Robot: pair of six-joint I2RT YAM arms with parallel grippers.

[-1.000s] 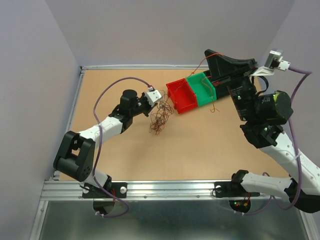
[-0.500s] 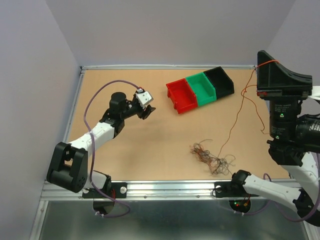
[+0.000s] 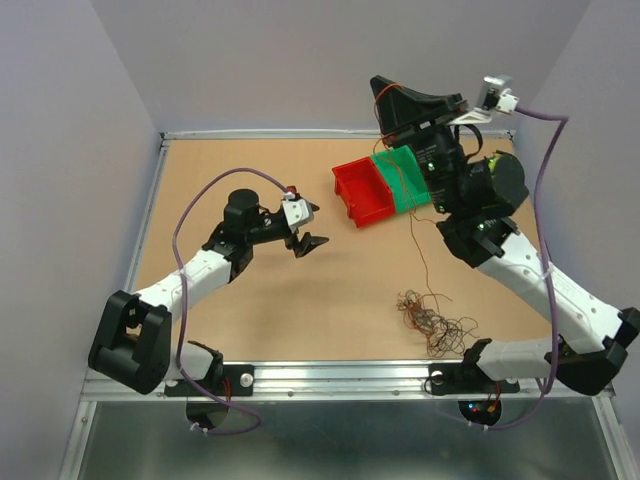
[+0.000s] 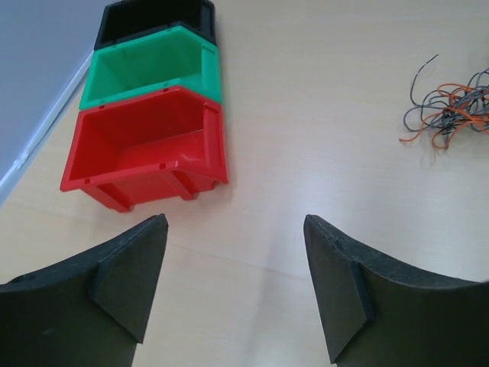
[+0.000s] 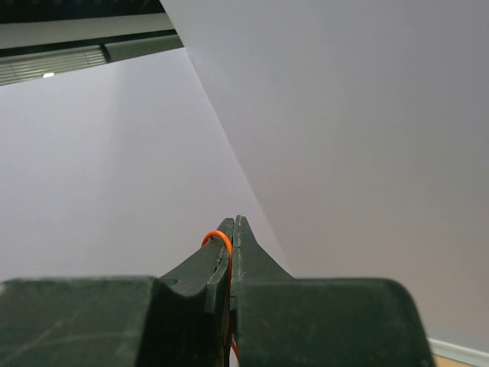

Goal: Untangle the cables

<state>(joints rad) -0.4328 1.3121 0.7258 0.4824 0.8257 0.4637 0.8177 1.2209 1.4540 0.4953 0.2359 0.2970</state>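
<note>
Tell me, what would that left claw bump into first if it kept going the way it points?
Probably the bare table: the open left gripper aims between the red bin and the cable tangle, though depth is unclear.

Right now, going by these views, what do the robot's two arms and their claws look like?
The left arm and right arm have white links between bulky black joints. A lilac cable loops along each one to a small white wrist camera. The left claw and right claw have matte black, wedge-shaped fingers. Small red and green lights glow at the right base.
</note>
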